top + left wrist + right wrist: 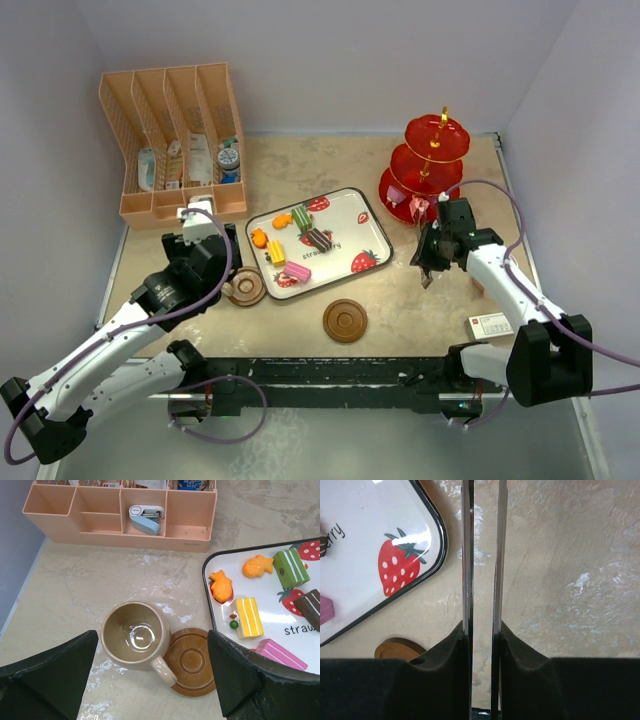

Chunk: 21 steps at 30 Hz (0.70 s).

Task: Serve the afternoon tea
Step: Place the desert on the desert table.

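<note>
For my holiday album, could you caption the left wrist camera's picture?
Open left gripper above a tan mug beside a brown saucer, toy cakes on the strawberry tray.

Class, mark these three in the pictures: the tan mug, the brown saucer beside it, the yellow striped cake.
tan mug (134, 639): left wrist view, on its inner floor.
brown saucer (194, 662): left wrist view, on its centre ring.
yellow striped cake (248, 617): left wrist view, on its top face.
</note>
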Available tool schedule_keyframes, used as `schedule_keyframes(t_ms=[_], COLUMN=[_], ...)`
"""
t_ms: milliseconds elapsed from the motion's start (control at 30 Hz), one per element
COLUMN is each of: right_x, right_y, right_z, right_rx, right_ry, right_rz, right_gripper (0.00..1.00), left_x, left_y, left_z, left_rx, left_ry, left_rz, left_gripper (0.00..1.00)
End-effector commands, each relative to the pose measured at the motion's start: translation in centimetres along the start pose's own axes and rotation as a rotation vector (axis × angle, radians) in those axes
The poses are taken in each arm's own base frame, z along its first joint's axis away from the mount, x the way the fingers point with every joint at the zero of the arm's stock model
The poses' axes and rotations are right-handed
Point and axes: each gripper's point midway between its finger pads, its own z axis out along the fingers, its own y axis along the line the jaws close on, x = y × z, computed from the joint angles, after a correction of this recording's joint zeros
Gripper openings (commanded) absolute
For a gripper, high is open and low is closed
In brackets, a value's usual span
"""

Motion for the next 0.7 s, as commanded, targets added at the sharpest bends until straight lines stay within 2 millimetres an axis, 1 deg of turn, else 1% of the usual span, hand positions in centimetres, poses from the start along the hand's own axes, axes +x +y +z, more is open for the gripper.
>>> schedule_keyframes(t_ms=[0, 367, 533, 667], right_x=[-2.3, -3.5, -3.3, -3.3], right_y=[0.6, 0.5, 0.2, 0.1], right_z=[0.0, 0.8, 1.4, 1.4], right_rx=[-0.032, -0.031, -0.024, -0.022], right_ry=[-0.072, -0.076, -0.06, -0.059], right_rz=[-0.031, -0.039, -0.038, -0.038], right_gripper=[0.18, 0.18, 0.21, 0.24], left_x=[-1.0, -0.9, -0.9, -0.9], left_y=[0.0, -0.2, -0.1, -0.1], left_z=[-0.2, -0.1, -0.1, -0.1], left_rx=[0.001, -0.001, -0.002, -0.002], left_ry=[-0.023, -0.018, -0.018, -0.018], left_rz=[-0.028, -0.019, -0.018, -0.019], left_gripper=[0.88, 0.88, 0.88, 0.88])
